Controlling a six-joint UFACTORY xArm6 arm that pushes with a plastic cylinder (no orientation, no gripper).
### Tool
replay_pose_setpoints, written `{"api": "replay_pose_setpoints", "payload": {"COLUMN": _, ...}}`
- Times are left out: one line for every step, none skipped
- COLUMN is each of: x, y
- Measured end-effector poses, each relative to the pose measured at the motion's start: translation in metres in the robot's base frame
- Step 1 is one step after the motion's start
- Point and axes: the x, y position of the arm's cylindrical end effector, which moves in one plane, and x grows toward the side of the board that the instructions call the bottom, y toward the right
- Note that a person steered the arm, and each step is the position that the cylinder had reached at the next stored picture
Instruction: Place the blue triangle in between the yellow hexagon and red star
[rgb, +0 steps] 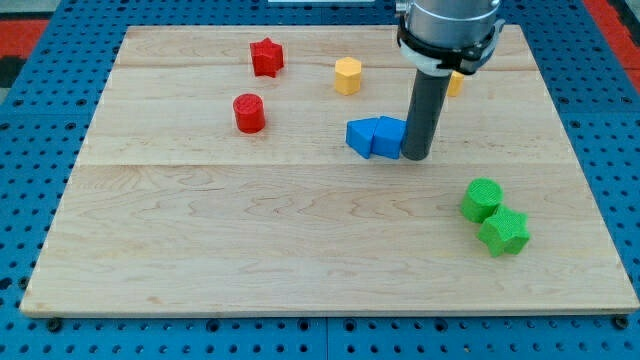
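Two blue blocks touch near the board's middle: a blue triangle (360, 135) on the left and a second blue block (388, 137) on its right. My tip (416, 157) rests against the right side of that second blue block. The yellow hexagon (347, 75) lies above and a little left of the blue pair. The red star (267, 57) lies further left near the view's top. A gap separates the star and the hexagon.
A red cylinder (249, 113) sits left of the blue blocks. A second yellow block (455, 82) is partly hidden behind the arm. A green cylinder (482, 199) and a green star (504, 232) touch at the right. The wooden board (300, 250) lies on blue pegboard.
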Motion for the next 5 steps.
{"api": "replay_pose_setpoints", "payload": {"x": 0.010, "y": -0.002}}
{"api": "replay_pose_setpoints", "payload": {"x": 0.035, "y": -0.013}}
{"api": "replay_pose_setpoints", "payload": {"x": 0.026, "y": -0.030}}
{"api": "replay_pose_setpoints", "payload": {"x": 0.001, "y": -0.034}}
{"api": "replay_pose_setpoints", "payload": {"x": -0.026, "y": -0.025}}
